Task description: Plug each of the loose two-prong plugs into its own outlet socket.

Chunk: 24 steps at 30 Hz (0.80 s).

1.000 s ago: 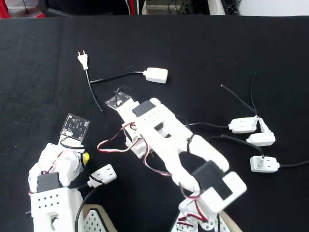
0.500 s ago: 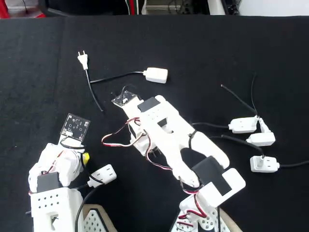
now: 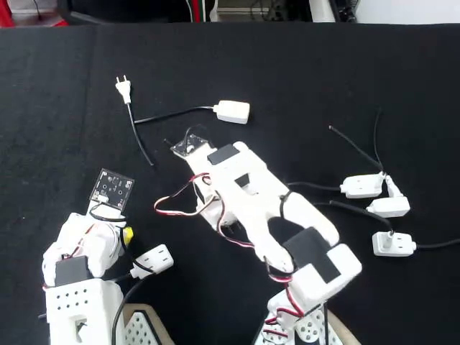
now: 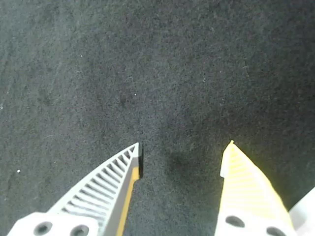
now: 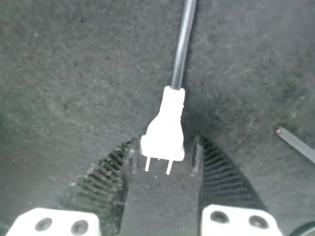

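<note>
A white two-prong plug point(image 5: 165, 129) lies on the black cloth with its prongs pointing toward my right wrist and its black cable point(image 5: 181, 44) running away. My right gripper point(image 5: 164, 143) is open and straddles the plug, one finger close on each side. From above, the right arm reaches to the table's middle, with its gripper point(image 3: 185, 146) well below a white outlet socket point(image 3: 232, 111). Another loose plug point(image 3: 123, 88) lies at the far left. My left gripper point(image 4: 184, 144) is open over bare cloth at the near left.
Three white sockets point(image 3: 361, 185) point(image 3: 389, 207) point(image 3: 393, 244) with cables cluster at the right. One more socket point(image 3: 154, 259) lies beside the left arm point(image 3: 79, 251). Thin black cables point(image 3: 140, 140) cross the cloth left of the right gripper.
The right arm has swung slightly right, its gripper opening wider. The left arm has not moved.
</note>
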Each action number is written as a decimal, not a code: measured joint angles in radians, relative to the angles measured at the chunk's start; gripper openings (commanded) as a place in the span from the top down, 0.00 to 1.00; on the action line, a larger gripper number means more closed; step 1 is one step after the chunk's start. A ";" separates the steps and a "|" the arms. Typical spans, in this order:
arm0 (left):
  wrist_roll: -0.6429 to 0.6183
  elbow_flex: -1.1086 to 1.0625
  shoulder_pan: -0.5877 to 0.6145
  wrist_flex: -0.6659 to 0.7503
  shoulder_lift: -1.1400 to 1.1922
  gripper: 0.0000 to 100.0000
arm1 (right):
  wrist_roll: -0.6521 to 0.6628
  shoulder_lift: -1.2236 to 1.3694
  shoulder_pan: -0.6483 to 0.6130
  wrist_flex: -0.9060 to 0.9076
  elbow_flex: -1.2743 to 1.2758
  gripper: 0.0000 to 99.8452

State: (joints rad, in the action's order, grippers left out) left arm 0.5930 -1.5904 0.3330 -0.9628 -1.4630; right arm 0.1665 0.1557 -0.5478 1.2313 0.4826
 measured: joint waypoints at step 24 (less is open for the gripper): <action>0.000 0.000 0.000 0.000 0.000 0.73 | 0.000 -0.132 -0.057 0.048 0.028 0.81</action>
State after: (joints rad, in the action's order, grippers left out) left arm 0.5930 -1.5904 0.3330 -0.9628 -1.4630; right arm 0.1665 0.0238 -0.6045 1.2789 0.5102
